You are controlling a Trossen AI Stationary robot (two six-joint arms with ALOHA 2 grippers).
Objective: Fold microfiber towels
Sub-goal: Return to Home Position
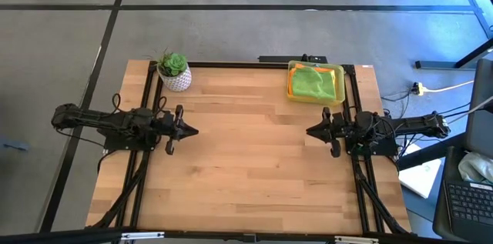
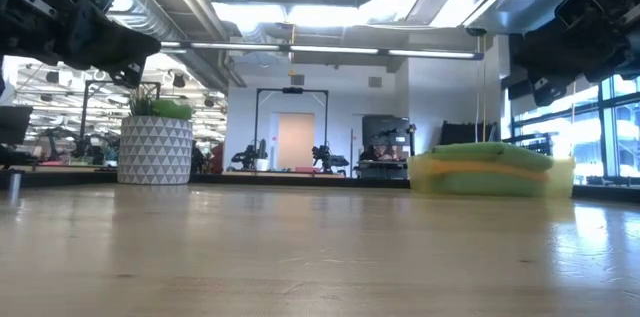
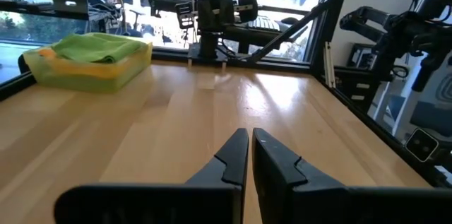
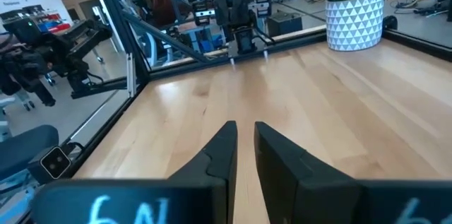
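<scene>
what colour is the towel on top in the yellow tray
The top towel in the yellow tray is lime green; it shows best in the high view.

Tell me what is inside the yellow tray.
In the yellow tray, a folded green towel lies on top, with the edge of an orange towel showing under it. Anything lower is hidden by them.
</scene>
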